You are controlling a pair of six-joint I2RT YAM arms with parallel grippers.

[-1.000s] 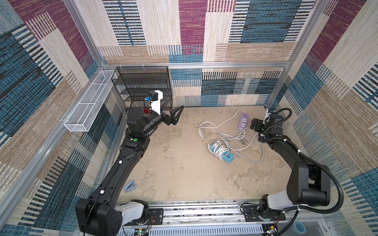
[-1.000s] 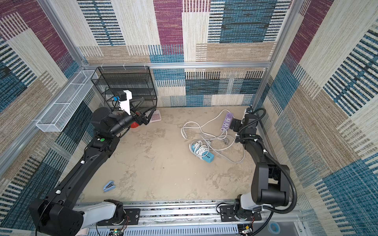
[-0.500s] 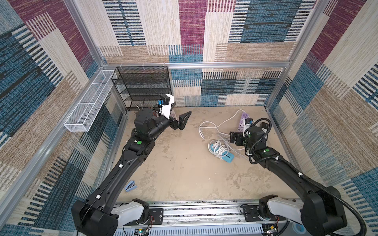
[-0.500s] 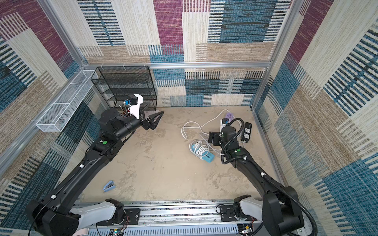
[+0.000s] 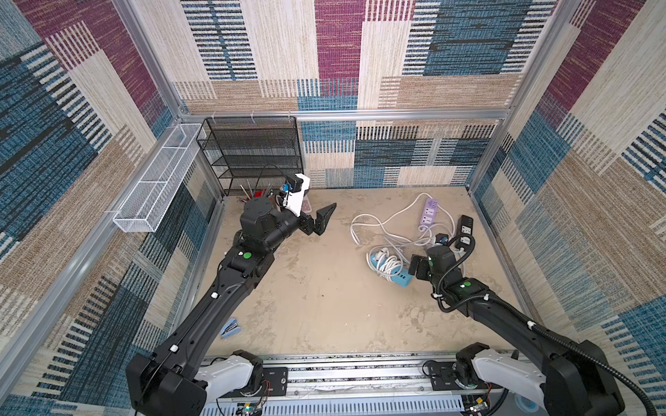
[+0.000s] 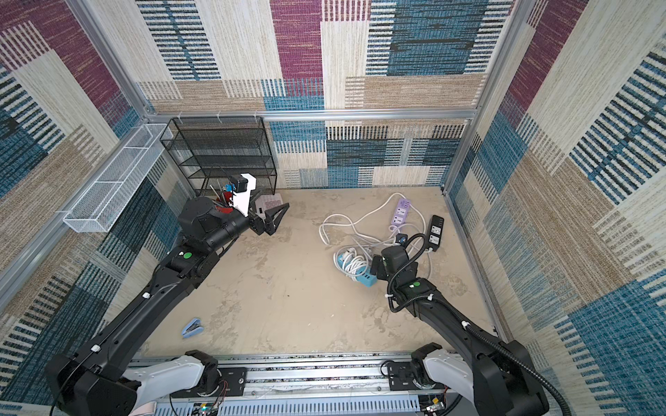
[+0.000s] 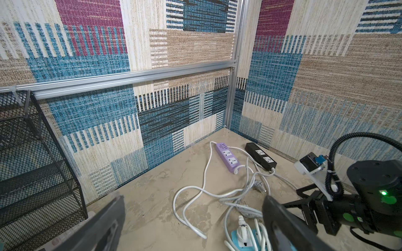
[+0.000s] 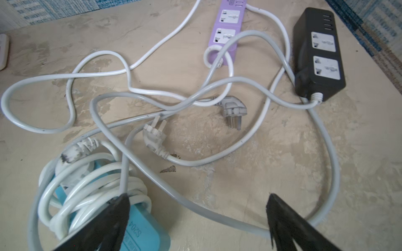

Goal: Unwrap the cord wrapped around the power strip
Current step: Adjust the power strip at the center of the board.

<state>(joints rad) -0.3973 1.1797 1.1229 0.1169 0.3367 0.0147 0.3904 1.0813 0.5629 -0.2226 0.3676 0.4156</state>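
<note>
- The right gripper [image 8: 196,195] stands wide open with nothing between its jaws. In the right wrist view one finger [image 8: 108,221] overlaps the coil at the lower left of the frame; whether it touches cannot be told.
- The left gripper [image 5: 322,220] is also spread wide and empty, hanging above the bare table [image 5: 324,306] left of centre in both top views.
- A second ago the right arm was folded back against the right-hand wall beside the purple power strip [image 5: 429,212]. It has since swung inward and down the frame, and its wrist now sits just to the right of the lower-right end of the blue power strip [image 5: 403,278].
- The left gripper has drifted a little rightward, away from the black mesh rack [image 5: 252,155].
- The black power strip [image 5: 465,228], covered by the right arm a second ago, now shows plainly near the right edge of the table.
- The blue power strip lies flat, right of centre, and has not moved. Its white cord [image 8: 87,187] is wound around it in several loose loops, and a white plug [image 7: 242,230] rests on top.
- Loose cords [image 8: 152,91] from the other two strips cross over the coil and tangle just above it in the frame.
- In the top views the right gripper's fingers show just right of the blue strip. The right wrist view cuts the strip off at the bottom edge.
</note>
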